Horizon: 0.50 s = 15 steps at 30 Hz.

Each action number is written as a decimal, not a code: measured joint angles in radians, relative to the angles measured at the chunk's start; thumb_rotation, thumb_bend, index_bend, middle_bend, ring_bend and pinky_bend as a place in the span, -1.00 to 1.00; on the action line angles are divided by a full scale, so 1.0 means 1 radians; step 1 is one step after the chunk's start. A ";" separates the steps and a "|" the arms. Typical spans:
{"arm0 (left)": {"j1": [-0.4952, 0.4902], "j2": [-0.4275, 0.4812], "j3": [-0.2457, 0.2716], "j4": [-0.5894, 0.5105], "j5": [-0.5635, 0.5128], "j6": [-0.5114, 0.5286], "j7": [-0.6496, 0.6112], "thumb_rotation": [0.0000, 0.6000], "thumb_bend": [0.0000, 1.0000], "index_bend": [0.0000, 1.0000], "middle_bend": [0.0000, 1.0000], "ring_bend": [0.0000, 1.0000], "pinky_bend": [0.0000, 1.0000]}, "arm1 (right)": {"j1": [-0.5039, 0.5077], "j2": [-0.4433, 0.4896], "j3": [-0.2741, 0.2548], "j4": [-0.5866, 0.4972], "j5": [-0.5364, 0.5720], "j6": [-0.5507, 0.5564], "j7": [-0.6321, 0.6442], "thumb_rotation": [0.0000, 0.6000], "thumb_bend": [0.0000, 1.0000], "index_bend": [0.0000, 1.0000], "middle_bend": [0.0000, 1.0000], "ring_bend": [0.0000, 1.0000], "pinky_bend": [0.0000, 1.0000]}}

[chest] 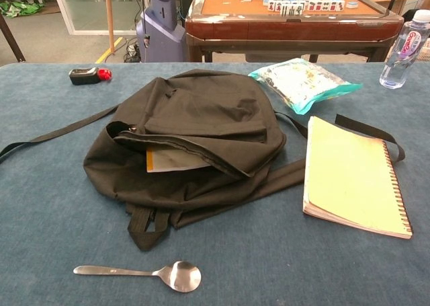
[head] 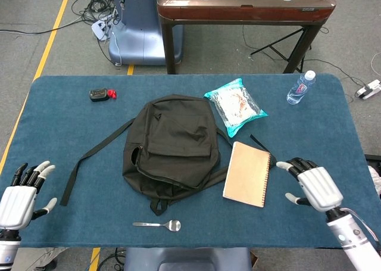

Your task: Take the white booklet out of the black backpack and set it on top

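The black backpack (head: 172, 145) lies flat at the table's middle, its mouth open toward the near side (chest: 188, 134). Inside the opening a white booklet (chest: 173, 160) with an orange corner shows partly, the rest hidden by the flap. My left hand (head: 19, 196) hovers open at the table's near left edge, far from the bag. My right hand (head: 312, 184) is open, fingers spread, just right of the spiral notebook. Neither hand shows in the chest view.
A tan spiral notebook (head: 247, 173) lies right of the bag over a strap. A teal snack bag (head: 234, 106) sits behind it, a water bottle (head: 300, 87) at far right, a spoon (head: 158, 225) near the front edge, a small black-and-red device (head: 101, 94) at back left.
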 measured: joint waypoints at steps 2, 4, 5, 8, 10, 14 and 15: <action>0.000 0.000 0.001 -0.001 0.001 -0.001 0.003 1.00 -0.48 -0.61 -0.76 -0.72 -0.93 | 0.038 -0.003 0.007 -0.015 -0.008 -0.043 0.007 1.00 -0.82 -0.51 -0.40 -0.55 -0.36; 0.001 0.000 0.001 -0.001 0.002 0.001 0.005 1.00 -0.48 -0.61 -0.76 -0.72 -0.93 | 0.084 -0.008 0.017 -0.030 -0.011 -0.097 0.010 1.00 -0.82 -0.51 -0.40 -0.55 -0.36; 0.001 0.000 0.001 -0.002 0.003 0.004 0.005 1.00 -0.48 -0.61 -0.76 -0.72 -0.93 | 0.104 -0.012 0.022 -0.036 -0.011 -0.122 0.010 1.00 -0.82 -0.51 -0.40 -0.55 -0.36; 0.004 0.002 0.002 -0.005 0.007 0.009 0.006 1.00 -0.48 -0.61 -0.76 -0.72 -0.93 | 0.176 -0.030 0.043 -0.051 0.001 -0.213 0.004 1.00 -0.85 -0.51 -0.40 -0.55 -0.36; 0.006 0.003 0.003 -0.006 0.010 0.012 0.006 1.00 -0.48 -0.61 -0.76 -0.72 -0.93 | 0.231 -0.051 0.061 -0.056 0.019 -0.281 -0.005 1.00 -0.87 -0.51 -0.41 -0.55 -0.36; 0.009 0.006 0.004 -0.008 0.014 0.019 0.008 1.00 -0.48 -0.61 -0.76 -0.72 -0.93 | 0.334 -0.119 0.098 -0.049 0.080 -0.396 -0.035 1.00 -0.93 -0.51 -0.43 -0.55 -0.36; 0.010 0.007 0.004 -0.009 0.015 0.020 0.009 1.00 -0.48 -0.61 -0.76 -0.72 -0.93 | 0.362 -0.145 0.108 -0.042 0.103 -0.423 -0.045 1.00 -0.94 -0.51 -0.43 -0.55 -0.36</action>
